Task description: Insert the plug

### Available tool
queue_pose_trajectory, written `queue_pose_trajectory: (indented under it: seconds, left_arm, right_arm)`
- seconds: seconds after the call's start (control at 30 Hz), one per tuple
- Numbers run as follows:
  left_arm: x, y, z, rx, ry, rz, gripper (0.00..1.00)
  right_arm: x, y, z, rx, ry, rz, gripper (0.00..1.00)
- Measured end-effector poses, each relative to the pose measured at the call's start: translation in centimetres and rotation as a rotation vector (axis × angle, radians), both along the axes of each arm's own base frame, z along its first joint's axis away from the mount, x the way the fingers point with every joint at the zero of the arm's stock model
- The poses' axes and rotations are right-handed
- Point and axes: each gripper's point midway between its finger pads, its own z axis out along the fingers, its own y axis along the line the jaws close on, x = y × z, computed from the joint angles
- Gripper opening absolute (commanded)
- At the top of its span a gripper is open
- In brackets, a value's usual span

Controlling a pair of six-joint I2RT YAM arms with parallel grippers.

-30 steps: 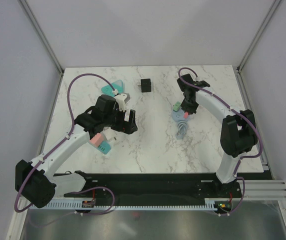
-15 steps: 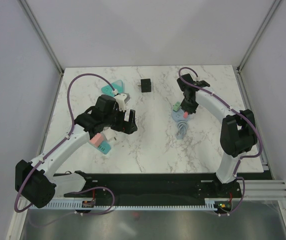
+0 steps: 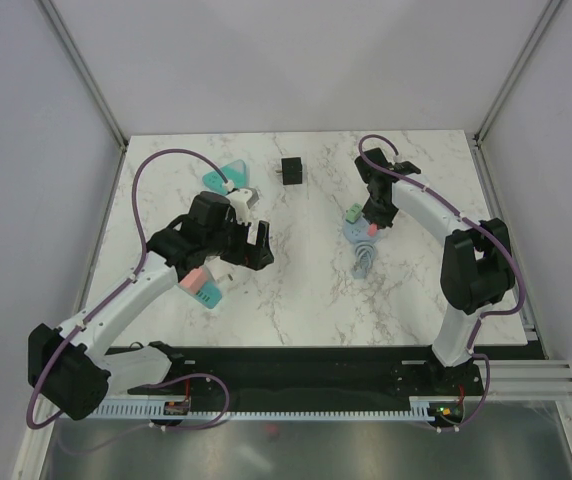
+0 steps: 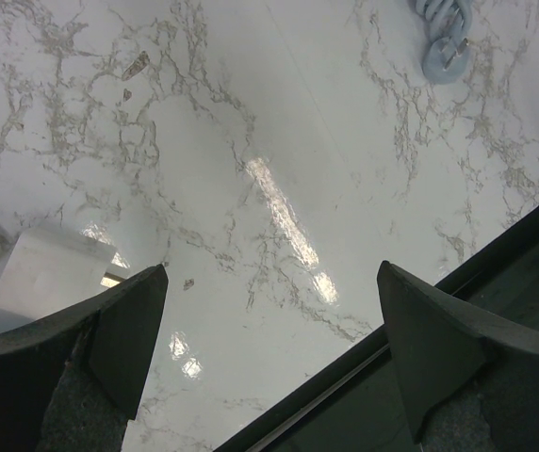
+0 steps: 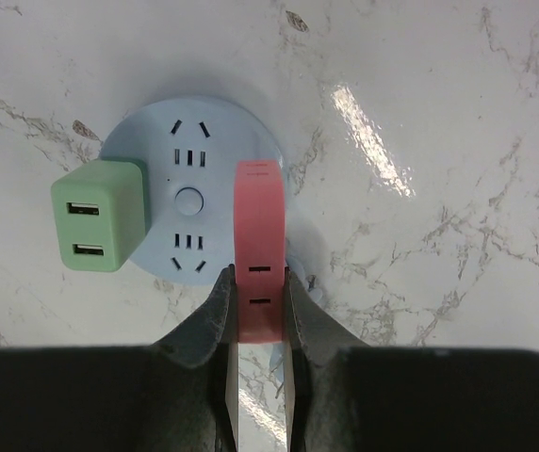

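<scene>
Right pincer [image 3: 369, 228], top view, hovers at the blue socket [image 3: 352, 237]; left pincer [image 3: 263, 247] well apart. Left wrist: its jaws spread above the tabletop [image 4: 279, 188]. Right wrist: jaws pinch the pink plug [image 5: 260, 217] over the socket's right edge; I fear misaligned prongs shoving the socket sideways.

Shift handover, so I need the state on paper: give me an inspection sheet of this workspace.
Surface: white marble table, glossy.
Job's things: pink plug over the right side of the round blue socket, seating not clear; green charger on its left.
Clutter: black cube, teal triangle, pink-and-teal block.
Hands: right hand shut on pink plug; left hand open, empty.
Cables: purple cables looped along both arms; blue cord coiled by socket.
Surroundings: white walls, metal frame posts.
</scene>
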Motion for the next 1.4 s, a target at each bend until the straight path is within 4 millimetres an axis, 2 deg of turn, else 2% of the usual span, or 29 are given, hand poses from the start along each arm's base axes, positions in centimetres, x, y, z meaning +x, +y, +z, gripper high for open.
queue_pose_trajectory:
  seconds: [1.4]
  left_arm:
    - [-0.1,0.1,0.8,-0.013,-0.022,0.001,1.00]
  right_arm:
    - [-0.2,0.1,-1.7,0.000,-0.013,-0.006,0.00]
